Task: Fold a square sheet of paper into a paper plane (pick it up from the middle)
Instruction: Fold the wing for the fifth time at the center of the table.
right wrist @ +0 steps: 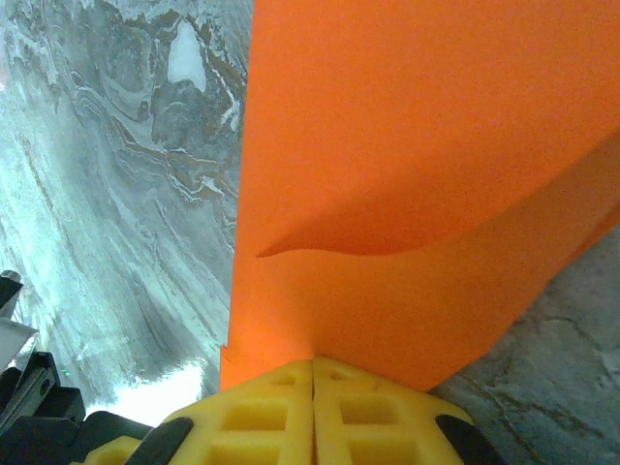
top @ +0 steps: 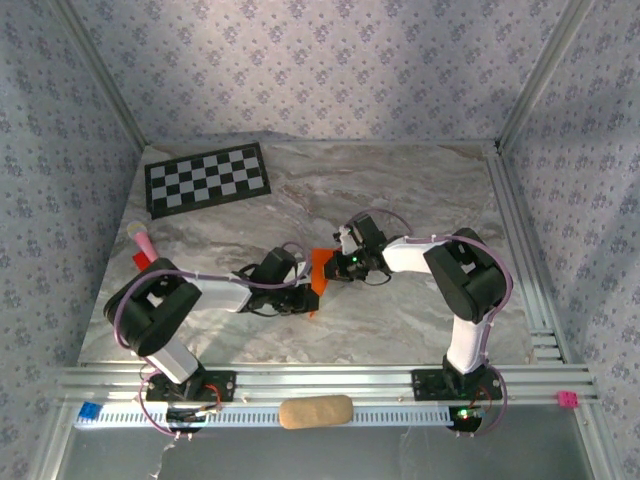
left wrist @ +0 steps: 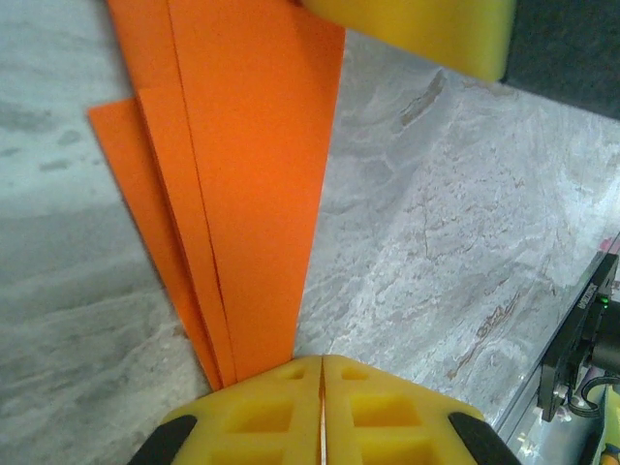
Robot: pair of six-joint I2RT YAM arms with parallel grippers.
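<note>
1. Near edge: a metal rail (top: 330, 380) runs across the front. A tan oblong pad (top: 315, 411) lies just before it, between the two arm bases.
2. A small blue piece (top: 88, 411) sits at the rail's left end and a small pink piece (top: 567, 398) at its right end.
3. Left end effector (top: 305, 292) reaches in low from the left, over the middle of the marble table (top: 420, 190). In the left wrist view the left end effector (left wrist: 321, 373) has its yellow pads pressed together, sliding along the narrow end of the orange paper (left wrist: 252, 194).
4. The orange paper (top: 320, 268) sits mid-table, between the two end effectors. It is folded: several overlapping layers fan out from the left end effector into a long wedge. Whether it touches the table, I cannot tell.
5. Right end effector (top: 337, 264) comes in from the right and meets the paper's far side. In the right wrist view the right end effector (right wrist: 313, 378) is closed tight on an edge of the orange paper (right wrist: 417, 145), and one flap of the paper curls across.
6. Far left: a small red and pink object (top: 141, 246) lies near the table's edge.
7. Far back left: a black-and-white checkerboard sheet (top: 208, 178) lies flat, well apart from the paper.
</note>
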